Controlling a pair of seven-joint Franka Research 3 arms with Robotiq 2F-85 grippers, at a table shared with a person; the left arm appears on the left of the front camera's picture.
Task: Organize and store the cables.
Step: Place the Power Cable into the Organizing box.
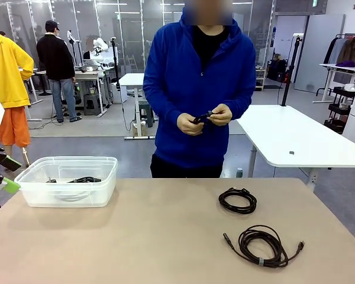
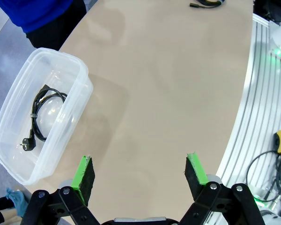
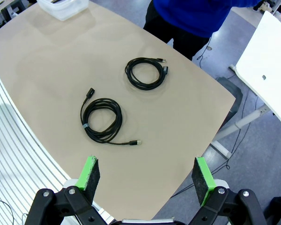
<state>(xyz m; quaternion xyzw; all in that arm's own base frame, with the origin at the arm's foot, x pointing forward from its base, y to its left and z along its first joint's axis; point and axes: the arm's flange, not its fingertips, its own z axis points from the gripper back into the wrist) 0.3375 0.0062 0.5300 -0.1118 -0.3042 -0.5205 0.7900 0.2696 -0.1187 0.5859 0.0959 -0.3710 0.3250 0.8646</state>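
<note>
left tool (image 2: pixel 140 174) and right tool (image 3: pixel 147 177) released, four cables

both tools grasp nothing. a black coiled cable (image 1: pixel 261 245) lies on the surface (image 1: pixel 136 236) near the front edge, with a black coiled cable (image 1: pixel 237 200) behind it, apart. another black cable (image 2: pixel 44 115) lies inside the clear bin (image 2: pixel 79 93). the person's hands (image 1: pixel 190 124) hold a fourth cable (image 1: pixel 202 117).

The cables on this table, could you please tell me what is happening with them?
The person across the table handles a dark cable with both hands. One stored cable lies in the clear bin on the robot's left. A smaller coil and, nearer, a larger coil lie on the table's right half. The left end effector, beside the bin, and the right end effector, above the table's edge, are open and empty.
</note>
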